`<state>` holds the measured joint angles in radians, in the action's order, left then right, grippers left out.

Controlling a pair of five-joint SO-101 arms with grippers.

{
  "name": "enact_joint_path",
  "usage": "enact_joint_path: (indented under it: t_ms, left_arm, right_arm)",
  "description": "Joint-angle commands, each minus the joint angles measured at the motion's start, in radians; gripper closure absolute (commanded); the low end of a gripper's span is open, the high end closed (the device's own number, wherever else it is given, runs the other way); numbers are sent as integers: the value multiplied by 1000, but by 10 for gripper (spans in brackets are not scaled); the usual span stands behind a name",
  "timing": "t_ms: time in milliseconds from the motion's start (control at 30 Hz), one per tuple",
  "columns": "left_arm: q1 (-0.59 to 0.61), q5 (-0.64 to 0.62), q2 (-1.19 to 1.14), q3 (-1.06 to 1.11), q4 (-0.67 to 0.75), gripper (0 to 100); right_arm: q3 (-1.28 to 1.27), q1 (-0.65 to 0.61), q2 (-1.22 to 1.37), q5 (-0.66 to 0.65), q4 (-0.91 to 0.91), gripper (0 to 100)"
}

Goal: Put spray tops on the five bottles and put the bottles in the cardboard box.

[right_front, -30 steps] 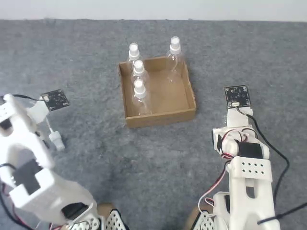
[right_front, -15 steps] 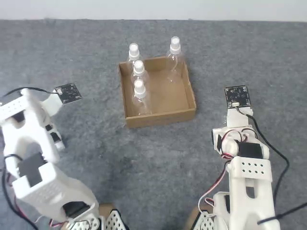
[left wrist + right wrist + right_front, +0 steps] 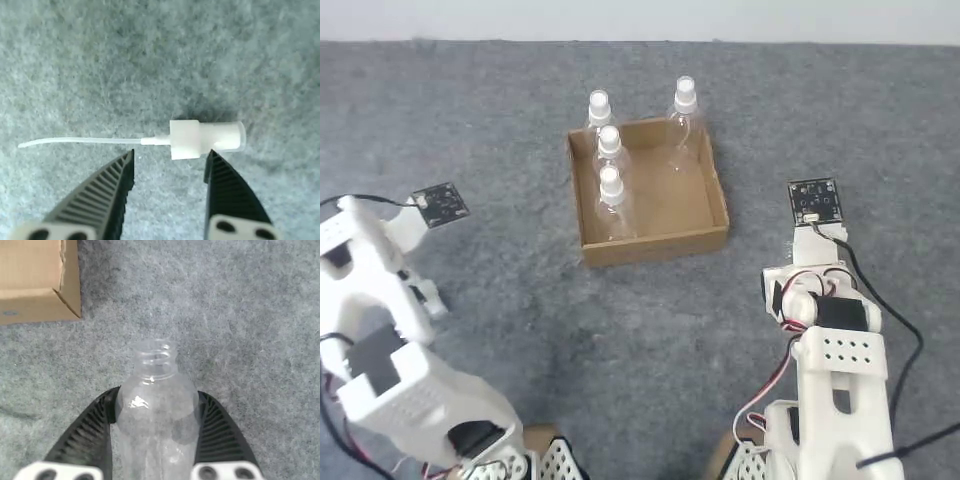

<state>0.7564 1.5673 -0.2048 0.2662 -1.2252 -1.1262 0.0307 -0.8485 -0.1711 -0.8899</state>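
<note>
Spray top lying on its side on grey carpet, thin dip tube stretched out flat from its collar. Left gripper hanging directly over it, jaws spread wide and holding nothing, one ribbed tip beside the tube near the collar, the other at the nozzle end; contact with the top impossible to tell. Right gripper clamped on an uncapped bottle, ribbed fingers pressed against both sides of the clear body below the shoulder, open threaded neck pointing away from the wrist, a corner of the cardboard box on the carpet beyond. Seen from the high camera: left arm bent low at the table's left side, right arm at the right near the box's front corner. Cardboard box open-topped between and beyond the two arms, four capped bottles upright at it, two in a row along its left wall, one in the back right corner, one at the back left corner, inside or just behind the wall hard to tell.
</note>
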Motion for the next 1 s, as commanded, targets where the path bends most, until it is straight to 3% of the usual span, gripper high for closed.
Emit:
enact_joint_path:
  t_ms: [0, 300, 467, 733, 967]
  left_arm:
    - [9, 17, 11, -31, 21, 786]
    - [2, 31, 15, 171, 275, 786]
    - [-34, 25, 21, 199, 281, 786]
    - [-138, -173, 21, 199, 281, 786]
    - [-163, -180, 21, 193, 253, 786]
  right_arm:
    - [5, 5, -27, 0, 25, 957]
    - [5, 5, -27, 0, 25, 957]
    - [5, 5, -27, 0, 25, 957]
    - [5, 5, -27, -2, 25, 957]
    - [5, 5, -27, -2, 28, 957]
